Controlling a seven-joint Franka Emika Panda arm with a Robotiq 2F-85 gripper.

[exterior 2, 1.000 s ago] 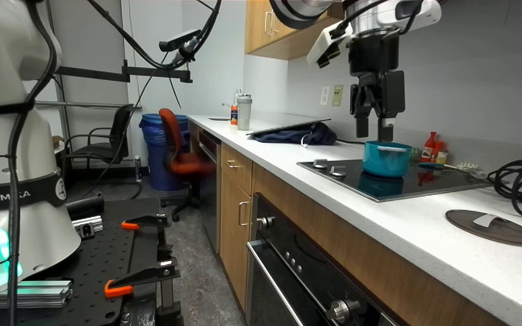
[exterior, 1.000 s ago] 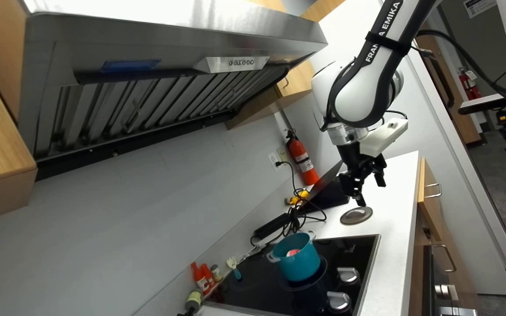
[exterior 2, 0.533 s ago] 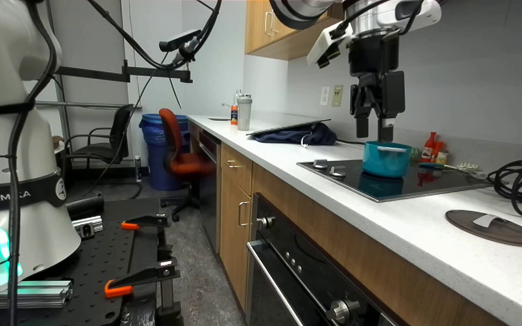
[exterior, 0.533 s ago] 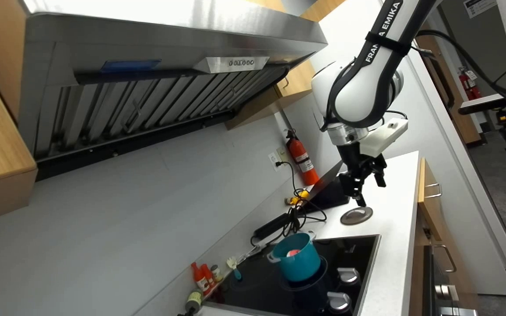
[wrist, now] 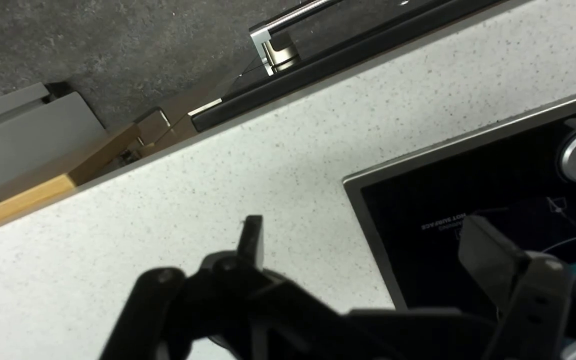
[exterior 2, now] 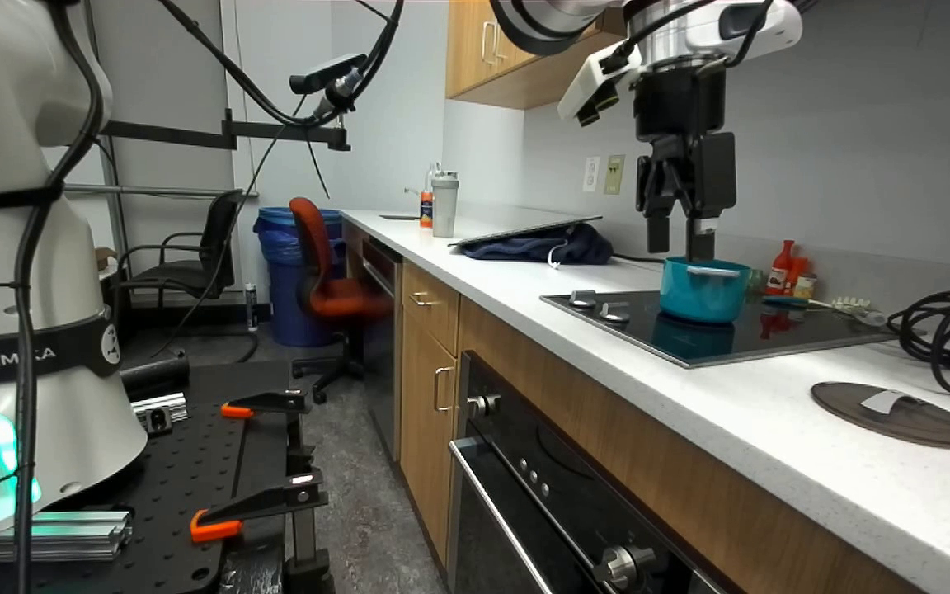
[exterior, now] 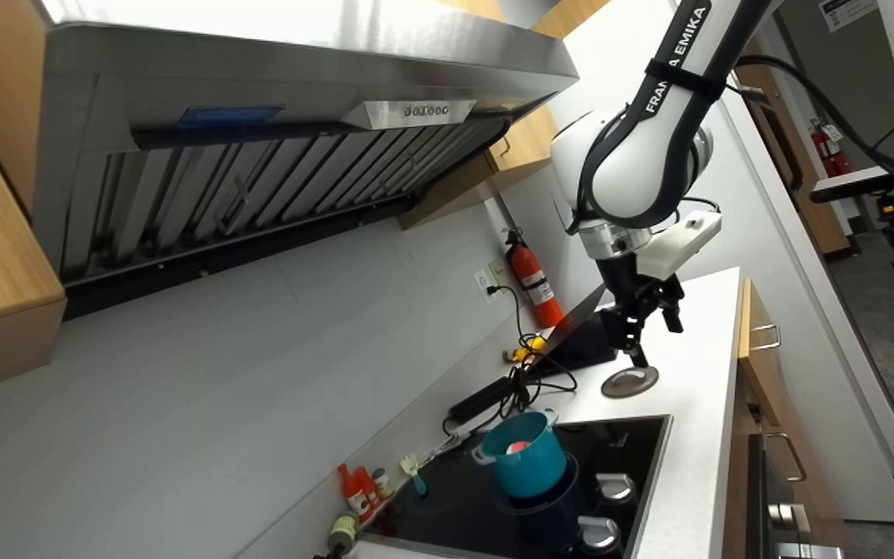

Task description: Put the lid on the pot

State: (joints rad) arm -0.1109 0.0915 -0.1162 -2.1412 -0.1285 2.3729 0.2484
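White counter [exterior 2: 772, 404]. Robot arm [exterior: 637, 175] lettered FRANKA EMIKA, letters partly covered. Black cooktop [wrist: 408, 240] printed HOT SURFACE, upside down in wrist view. Pincer [exterior 2: 679, 241] up in air, fingers [exterior 2: 701, 246] spread apart. Teal pot [exterior: 532, 470] on cooktop. Lid [exterior 2: 895, 422] flat on counter beside cooktop, apart from pot. Reddish thing [exterior: 518, 447] inside pot.

Plain grey wall [exterior: 261, 373] along the back edge of the worktop [exterior 2: 772, 396], big ol' steel range hood [exterior: 292, 66] over it, wood-fronted cabinets [exterior 2: 424, 412] under the front edge. Mottled grey floor [exterior 2: 343, 487], plus an orange office chair [exterior 2: 347, 299] near that same front edge.
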